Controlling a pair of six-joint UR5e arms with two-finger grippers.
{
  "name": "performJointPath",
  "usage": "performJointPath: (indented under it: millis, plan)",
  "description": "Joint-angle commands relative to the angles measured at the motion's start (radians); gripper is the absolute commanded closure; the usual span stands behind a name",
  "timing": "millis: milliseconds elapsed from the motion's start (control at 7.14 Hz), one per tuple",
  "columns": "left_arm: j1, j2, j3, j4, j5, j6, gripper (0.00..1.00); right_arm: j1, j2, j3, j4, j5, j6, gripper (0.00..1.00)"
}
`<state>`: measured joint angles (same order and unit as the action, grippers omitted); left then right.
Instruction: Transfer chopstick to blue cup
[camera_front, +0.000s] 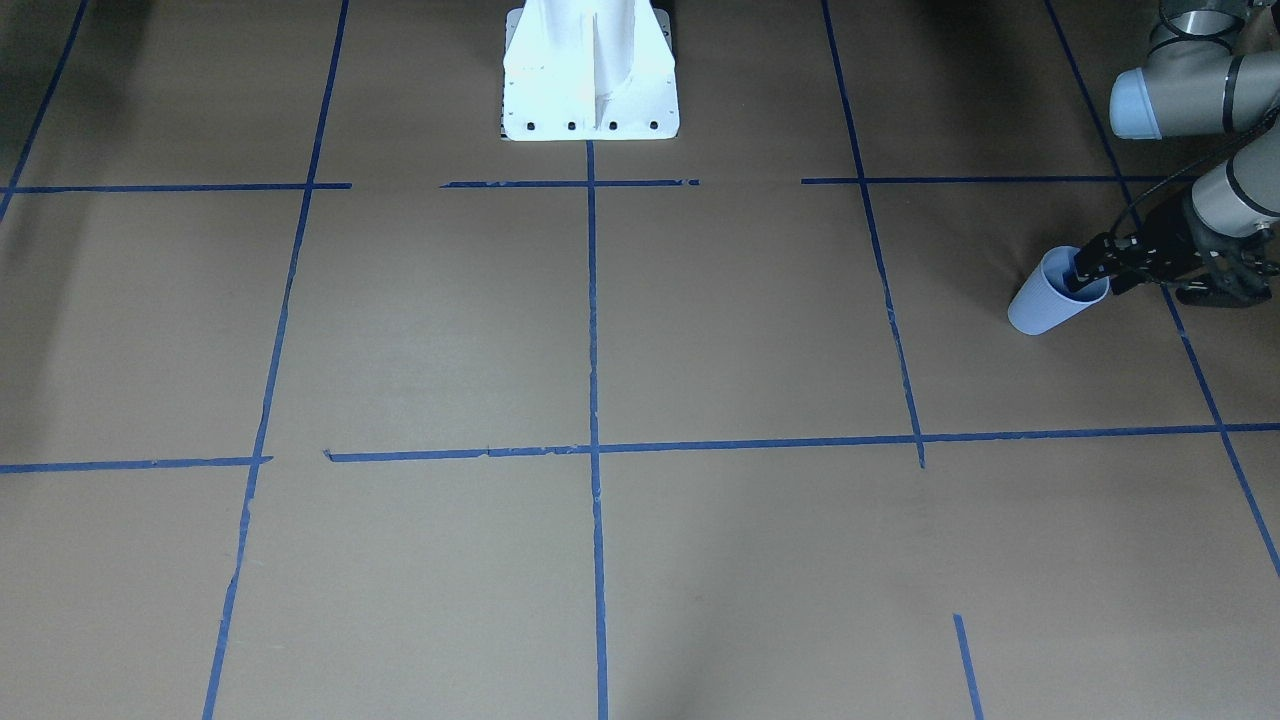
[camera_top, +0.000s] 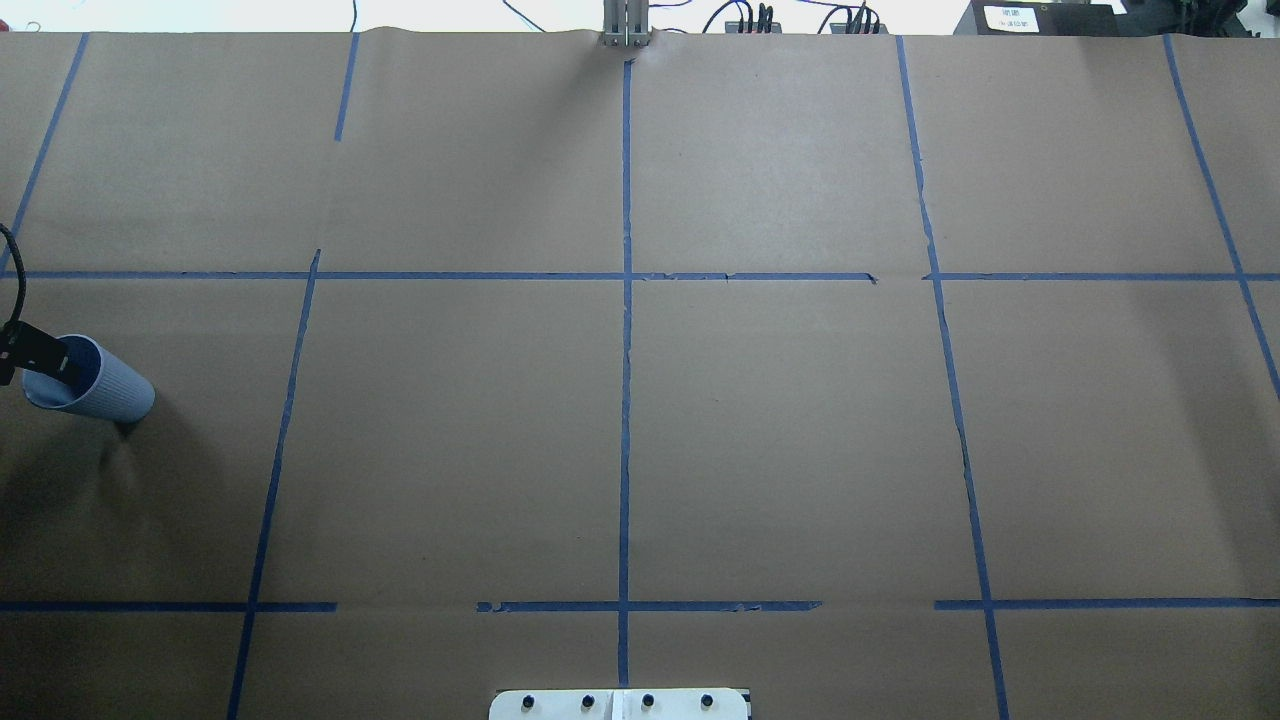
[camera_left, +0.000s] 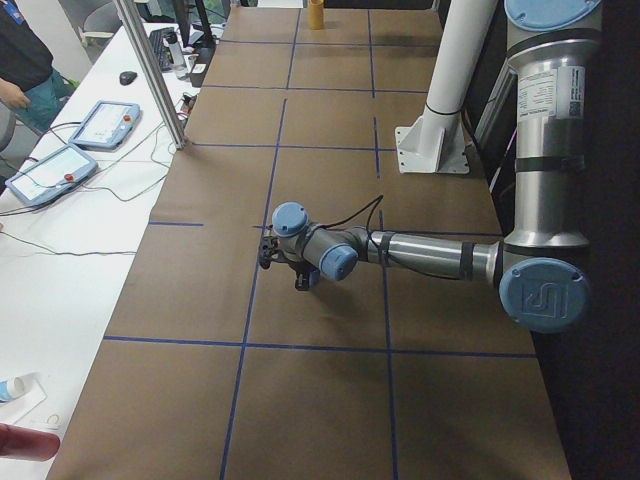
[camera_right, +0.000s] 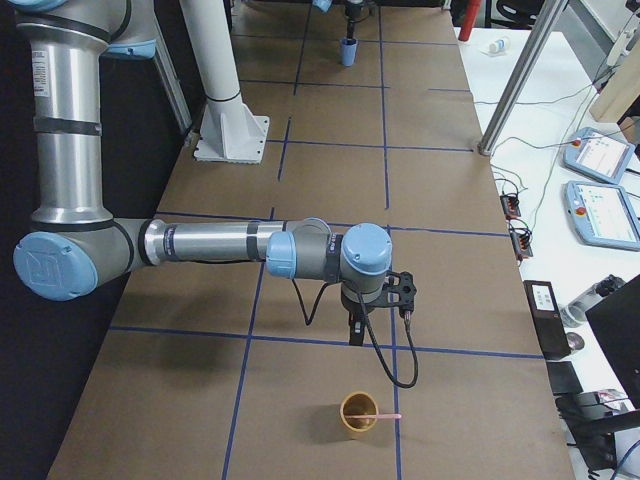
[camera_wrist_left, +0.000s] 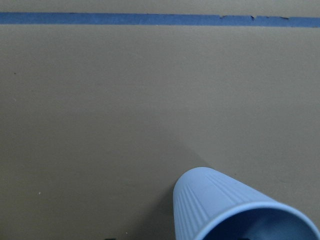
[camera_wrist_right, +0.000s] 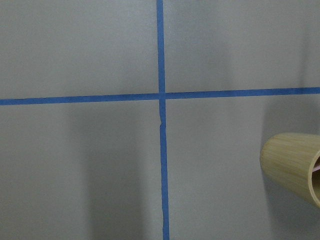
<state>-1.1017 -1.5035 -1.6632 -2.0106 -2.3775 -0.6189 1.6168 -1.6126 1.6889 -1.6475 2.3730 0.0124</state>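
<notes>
Pink chopstick (camera_right: 386, 416) waits in the bamboo cup (camera_right: 350, 430); left gripper (camera_front: 1085, 271) is at the blue cup's rim, while the right gripper (camera_right: 356, 336) is open.

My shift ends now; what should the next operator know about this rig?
Left end effector: one finger inside the blue cup, at its rim; whether it is pinching the rim yet is unclear.
Right end effector: hovers near the tan cup; open.
Chopstick rests in the tan cup, end over its rim.
Under way: grasping blue cup. To do: grasp chopstick, carry it into the blue cup.
</notes>
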Motion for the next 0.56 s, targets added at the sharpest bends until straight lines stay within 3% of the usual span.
performJointPath:
  millis: [0,420]
  plan:
    - [0.000,-0.018,-0.001,0.001,-0.002,-0.051,1.00,0.000,-0.001,0.000,0.000,0.002,0.000,0.01]
    - [-0.007,-0.038,-0.087,0.065,-0.012,-0.065,1.00,0.000,0.003,0.038,0.000,-0.001,0.000,0.01]
